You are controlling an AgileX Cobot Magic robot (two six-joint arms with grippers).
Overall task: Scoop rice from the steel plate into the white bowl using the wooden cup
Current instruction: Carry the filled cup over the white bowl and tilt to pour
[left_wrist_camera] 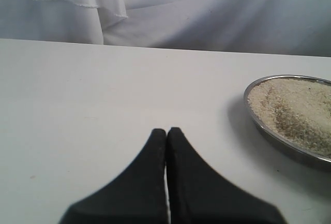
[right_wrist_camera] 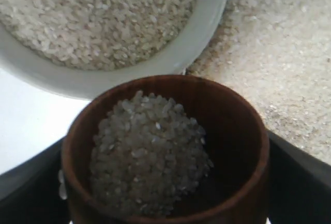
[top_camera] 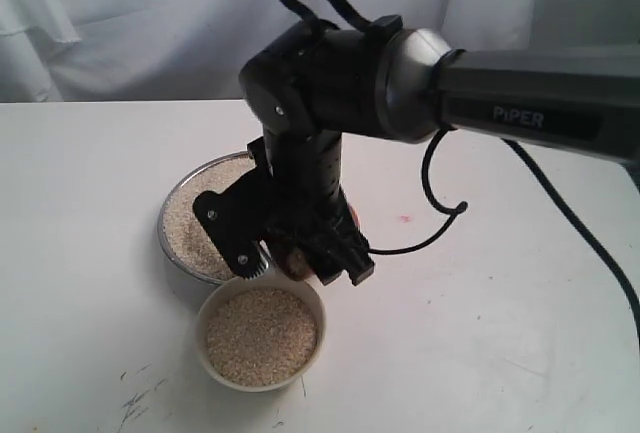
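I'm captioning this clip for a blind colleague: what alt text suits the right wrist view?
A wooden cup holding a mound of rice, clamped between dark gripper fingers on both sides. Just past it sits a white bowl filled with rice, with more rice spread beside the bowl.

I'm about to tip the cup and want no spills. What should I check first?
1. Right pincer grips wooden cup: ok.
2. Cup holds rice: ok.
3. Cup mouth over white bowl: cannot tell, it is close to the rim.
4. Room left in bowl: ok, though well filled.
5. Left pincer shut, clear of steel plate: ok.
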